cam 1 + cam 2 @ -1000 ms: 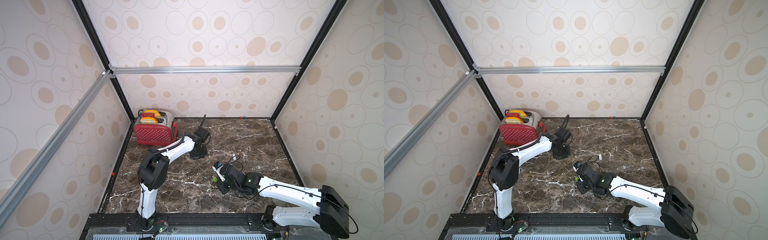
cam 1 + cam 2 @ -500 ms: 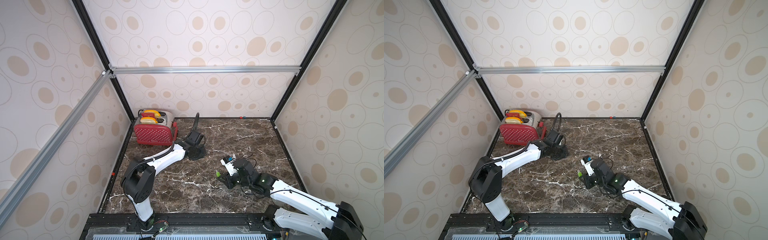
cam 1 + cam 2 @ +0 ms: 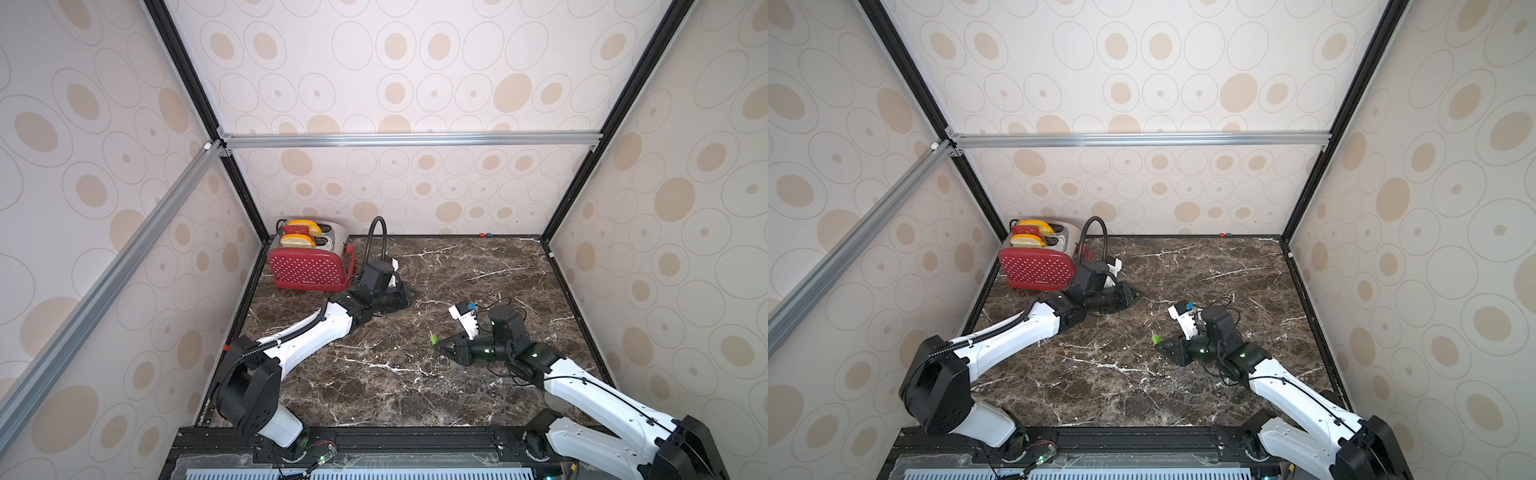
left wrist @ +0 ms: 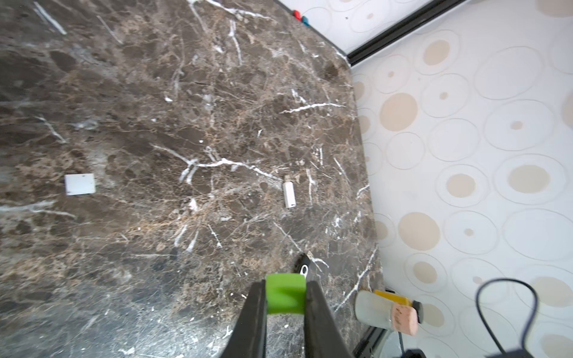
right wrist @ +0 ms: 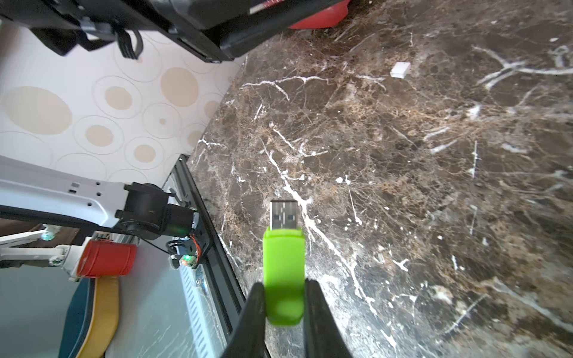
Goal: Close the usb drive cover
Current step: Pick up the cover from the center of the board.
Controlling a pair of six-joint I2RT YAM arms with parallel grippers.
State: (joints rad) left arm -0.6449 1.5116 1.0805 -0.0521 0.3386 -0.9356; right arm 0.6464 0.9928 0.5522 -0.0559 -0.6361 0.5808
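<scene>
- Right jaws nearly closed, clamping bright green usb drive (image 5: 283, 272) by its back end; body glossy, rounded corners; silver plug (image 5: 283, 214) bare, pointing outward, over table (image 5: 403, 186).
- Left jaws nearly closed, pinching matching green cover (image 4: 285, 293), well apart from drive.

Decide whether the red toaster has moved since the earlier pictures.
No. In both top views the red toaster stands in the same spot, beside the black corner post.

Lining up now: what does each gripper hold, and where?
The left gripper pinches the green cap by its sides; the right gripper grips the drive at its tail.
</scene>
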